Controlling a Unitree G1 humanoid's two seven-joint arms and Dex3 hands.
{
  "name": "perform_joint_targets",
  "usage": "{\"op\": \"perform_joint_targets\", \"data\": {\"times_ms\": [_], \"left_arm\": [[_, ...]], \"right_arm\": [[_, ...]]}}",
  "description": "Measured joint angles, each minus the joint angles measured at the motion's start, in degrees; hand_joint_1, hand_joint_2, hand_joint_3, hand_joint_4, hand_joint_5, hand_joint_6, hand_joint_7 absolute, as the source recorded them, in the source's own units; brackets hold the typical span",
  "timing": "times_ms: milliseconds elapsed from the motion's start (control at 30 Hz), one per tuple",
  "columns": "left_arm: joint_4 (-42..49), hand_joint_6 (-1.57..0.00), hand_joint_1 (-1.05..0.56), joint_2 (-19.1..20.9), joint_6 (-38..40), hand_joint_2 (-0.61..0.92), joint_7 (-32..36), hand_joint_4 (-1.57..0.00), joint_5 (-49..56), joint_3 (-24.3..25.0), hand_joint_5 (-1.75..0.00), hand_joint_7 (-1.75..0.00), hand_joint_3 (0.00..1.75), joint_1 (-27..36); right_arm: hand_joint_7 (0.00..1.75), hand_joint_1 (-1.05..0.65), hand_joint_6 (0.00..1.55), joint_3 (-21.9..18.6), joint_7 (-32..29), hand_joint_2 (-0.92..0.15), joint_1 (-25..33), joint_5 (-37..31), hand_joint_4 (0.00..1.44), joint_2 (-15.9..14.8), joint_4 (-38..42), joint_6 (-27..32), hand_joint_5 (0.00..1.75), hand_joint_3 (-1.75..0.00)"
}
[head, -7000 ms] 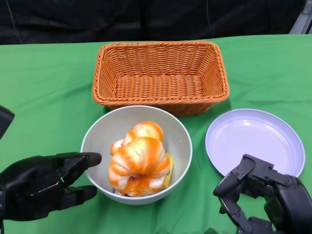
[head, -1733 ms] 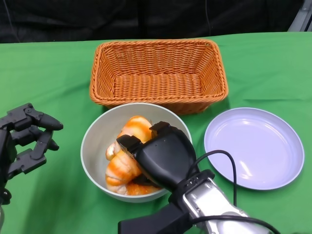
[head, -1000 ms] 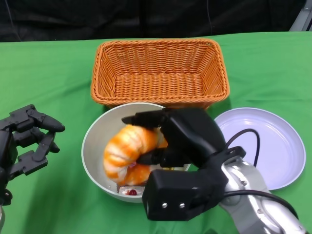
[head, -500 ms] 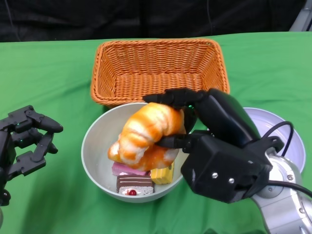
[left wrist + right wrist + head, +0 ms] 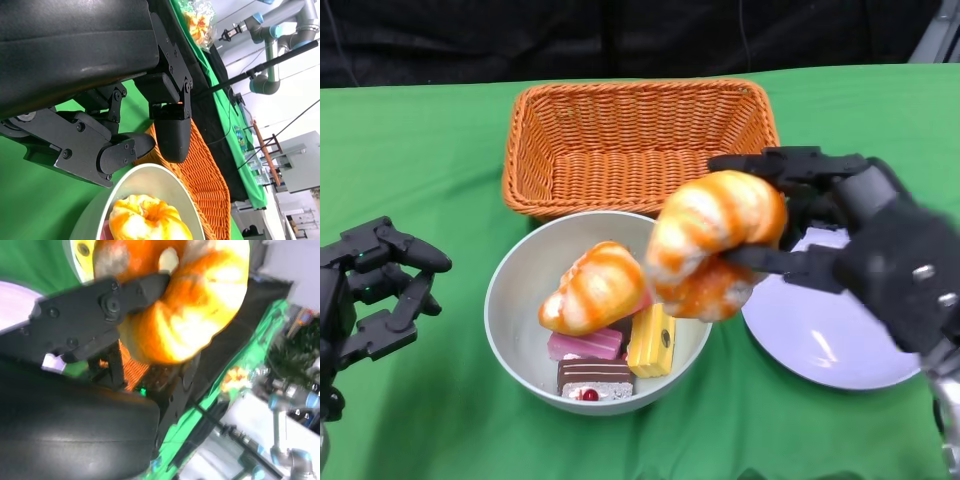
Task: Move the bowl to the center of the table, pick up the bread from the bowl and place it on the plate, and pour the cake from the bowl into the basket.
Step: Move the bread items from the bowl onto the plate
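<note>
Midair over the green table (image 5: pixel 440 150), the robot's right hand (image 5: pixel 860 240) grips a glazed orange bread (image 5: pixel 715 240), its black fingers (image 5: pixel 770 165) wrapped over the top and underneath the loaf. The bread hangs above the gap between the grey bowl (image 5: pixel 510 300) and the pale lilac plate (image 5: pixel 840 350), partly over the bowl's right rim and clear of both. The right wrist view shows the same bread (image 5: pixel 190 305) pressed between the fingers (image 5: pixel 100 310) of that hand (image 5: pixel 130 340), filling much of the picture.

A second bread (image 5: pixel 595 288) lies inside the bowl, leaning toward its left side. Beneath and beside it sit pieces of cake: a pink slice (image 5: pixel 585 345), a yellow slice (image 5: pixel 650 340) and a brown slice topped with a red dot (image 5: pixel 588 378) near the front rim.

Behind the bowl stands the woven orange basket (image 5: pixel 640 110), its near wall just beside the bowl's far rim. The plate rests to the right of the bowl, partly hidden by the right hand.

The left hand (image 5: pixel 365 295) hangs off to the left of the bowl, apart from it, fingers closed and holding nothing. Its wrist view shows those fingers (image 5: pixel 170 125) closed above the green cloth, with the bowl's rim (image 5: pixel 145 172), the bread in it (image 5: pixel 147 222) and the basket's edge (image 5: pixel 205 170) beyond.
</note>
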Motion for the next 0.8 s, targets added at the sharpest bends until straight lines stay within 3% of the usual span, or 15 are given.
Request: {"op": "perform_joint_targets", "data": {"times_ms": [100,200,267,400,633,800], "left_arm": [[0.55,-0.81,-0.08,0.23,-0.14,0.69,0.01,-0.81,-0.06,0.16,-1.44,-1.12,0.77,-0.01],[0.92,-0.81,-0.07,0.31,-0.22,0.70,0.01,-0.81,-0.04,0.16,-1.44,-1.12,0.77,-0.08],[1.52,-0.81,-0.07,0.32,-0.55,0.70,0.01,-0.81,-0.04,0.14,-1.44,-1.12,0.77,-0.25],[2.29,-0.81,-0.07,0.33,-1.26,0.71,0.01,-0.81,-0.04,0.14,-1.44,-1.13,0.76,-0.38],[2.72,-0.81,-0.05,0.39,-1.42,0.72,0.01,-0.80,-0.10,0.17,-1.43,-1.12,0.76,-0.60],[3.19,-0.81,-0.05,0.39,-1.72,0.72,0.01,-0.79,-0.08,0.07,-1.44,-1.12,0.75,-1.27]], "right_arm": [[0.18,-0.17,1.21,-4.70,-0.01,-0.92,1.59,2.23,0.74,-2.69,0.00,0.51,1.44,-0.13],[0.81,-0.16,0.87,-6.50,-0.25,-0.91,4.29,2.17,0.71,-5.50,0.48,0.51,1.49,-0.12],[0.95,-0.15,0.79,-6.99,-0.48,-0.91,5.39,2.00,0.70,-6.89,1.20,0.55,1.50,-0.11],[1.00,-0.15,0.76,-7.09,-1.06,-0.92,5.78,2.08,0.70,-7.89,1.85,0.69,1.51,-0.09],[0.85,-0.16,0.76,-4.69,-0.78,-0.92,7.13,0.68,0.69,-12.22,9.34,2.22,1.32,-0.13],[0.81,-0.15,0.79,-1.77,-0.33,-0.92,6.41,-0.76,0.75,-14.34,14.16,4.59,1.33,-0.12]]}}
